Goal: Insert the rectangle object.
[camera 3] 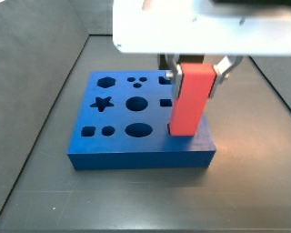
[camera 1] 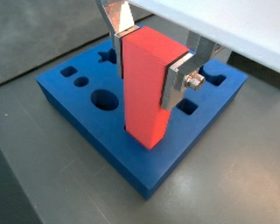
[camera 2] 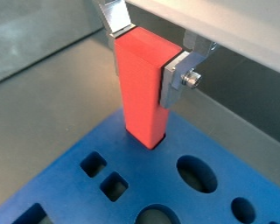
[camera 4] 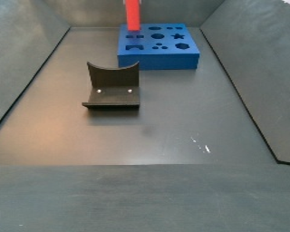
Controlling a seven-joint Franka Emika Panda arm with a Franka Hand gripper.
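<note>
Nearest in a side view: bare dark grey floor (camera 4: 148, 172), then the fixture (camera 4: 112, 86), a dark L-shaped bracket on its base plate, standing well apart from everything else. Behind it, at the far end of the floor, sits the blue block (camera 4: 159, 45) with shaped holes. Red bar (camera 4: 131, 13) rises from the block's left part in this view, top cut off by the frame edge.

Closer side view: blue block (camera 3: 130, 127) shows star, round, square and hex holes. Red rectangle object (camera 3: 191, 98) stands upright at the block's right edge, lower end at the top surface; whether it sits in a slot or just on top, cannot tell. Gripper (camera 3: 195, 65) is directly above the block, clamped on the bar's upper end.

Both wrist views: silver finger plates (camera 1: 178, 80) (camera 2: 173, 75) press both sides of the bar (camera 1: 149, 87) (camera 2: 143, 86), jaws closed on it, holding it vertical. Its lower end meets the blue block (camera 1: 101, 122) (camera 2: 130, 188) near a corner, beside round and square holes.
</note>
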